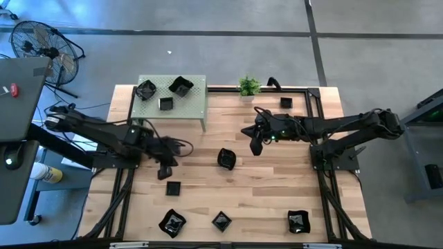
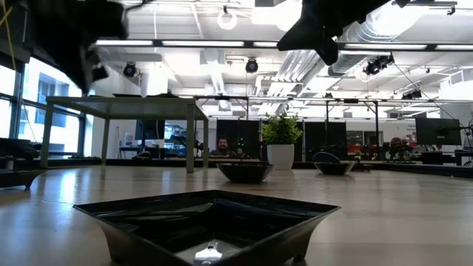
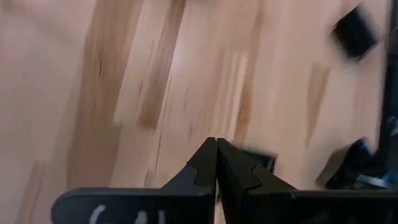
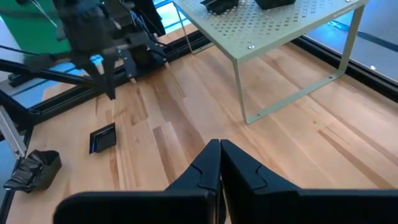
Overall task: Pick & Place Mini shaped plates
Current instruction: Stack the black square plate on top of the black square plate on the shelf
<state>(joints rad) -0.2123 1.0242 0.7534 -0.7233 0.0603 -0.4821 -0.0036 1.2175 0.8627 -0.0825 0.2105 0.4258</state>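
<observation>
Nearest the front edge of the worktop (image 1: pixel 277 200) lay several mini shaped plates (image 1: pixel 172 223). Farther in, the left pincer (image 1: pixel 165 171) and right pincer (image 1: pixel 255 146) hung closed and empty. Three more plates sat on the perforated stand (image 1: pixel 197 104) beyond.

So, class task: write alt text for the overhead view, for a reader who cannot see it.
Two dark robot arms reach over a wooden table, left gripper and right gripper both shut and empty. Small black plates lie scattered; three more sit on a raised green rack.
</observation>
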